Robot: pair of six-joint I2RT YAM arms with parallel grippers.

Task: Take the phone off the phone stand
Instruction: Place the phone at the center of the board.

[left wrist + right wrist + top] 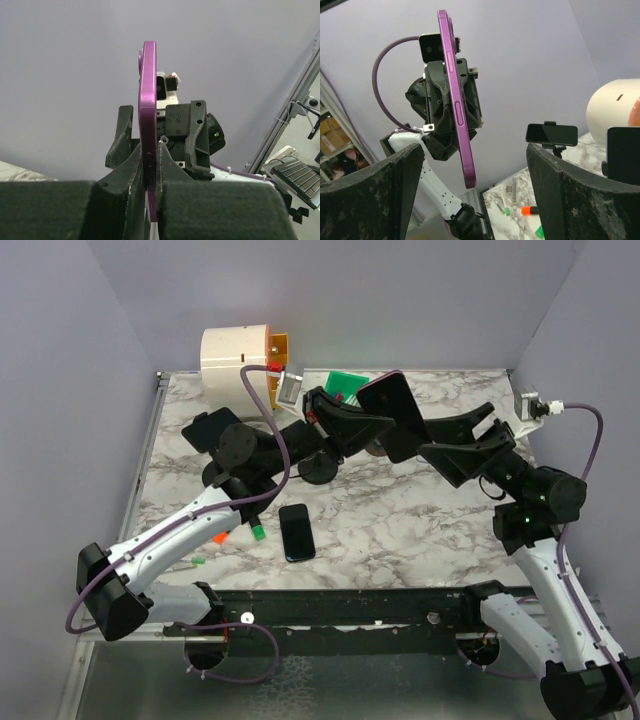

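Note:
My left gripper (350, 422) is shut on the lower part of a purple phone (393, 408) and holds it in the air above the back middle of the table. In the left wrist view the phone's purple edge (148, 100) stands upright between my pads (172, 175). My right gripper (455, 445) is open just right of the phone. In the right wrist view the phone (456, 105) hangs between and beyond my spread fingers (370, 195), untouched. A black round stand base (320, 472) sits on the table below the left gripper.
A black phone (213, 427) is clamped in another stand at the back left (552, 134). A second black phone (297, 532) lies flat near the front. A white cylinder (240, 360), a green object (346, 386) and markers (220, 537) are around.

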